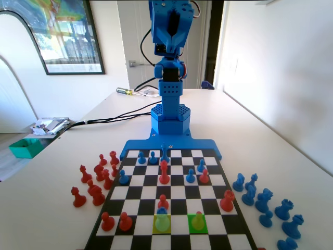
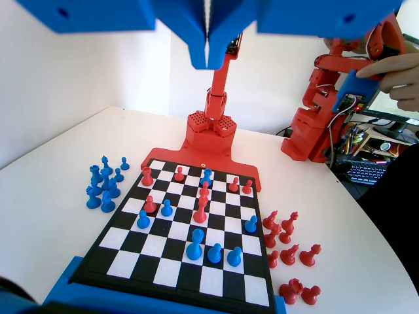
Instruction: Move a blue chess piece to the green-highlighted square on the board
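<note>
The board (image 1: 177,194) lies in front of the blue arm (image 1: 169,99), which is folded up high above its base. In the wrist view my gripper (image 2: 208,64) hangs far above the board (image 2: 171,250), jaws shut together with nothing between them. A blue chess piece, a pawn (image 1: 162,212), stands on the yellow-green square in the nearest occupied row of the fixed view; it is at the far end (image 2: 206,175) in the wrist view. Two squares to its right, the green-highlighted square (image 1: 204,230) holds a small pawn (image 1: 197,219) that looks red (image 2: 179,174) in the wrist view.
Other blue and red pieces are spread over the board. Off-board red pieces (image 1: 92,183) cluster left of it in the fixed view, off-board blue pieces (image 1: 265,200) on the right. A green bin (image 1: 25,147), cables and a screwdriver (image 1: 125,91) lie farther back.
</note>
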{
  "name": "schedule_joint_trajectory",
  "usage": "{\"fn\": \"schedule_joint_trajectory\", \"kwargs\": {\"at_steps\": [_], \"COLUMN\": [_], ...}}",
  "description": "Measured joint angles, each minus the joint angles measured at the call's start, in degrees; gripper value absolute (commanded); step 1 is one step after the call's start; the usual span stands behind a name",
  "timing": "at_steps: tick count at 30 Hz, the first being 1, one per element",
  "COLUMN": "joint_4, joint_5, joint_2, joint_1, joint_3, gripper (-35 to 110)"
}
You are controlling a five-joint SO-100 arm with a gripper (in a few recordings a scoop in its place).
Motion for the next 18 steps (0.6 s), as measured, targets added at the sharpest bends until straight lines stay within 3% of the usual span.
{"fn": "schedule_joint_trajectory", "kwargs": {"at_steps": [18], "joint_4": [-0.4], "joint_5": [-0.5], "joint_2": [0.0], "joint_1": [0.0], "joint_3": [0.0], "gripper": [1]}}
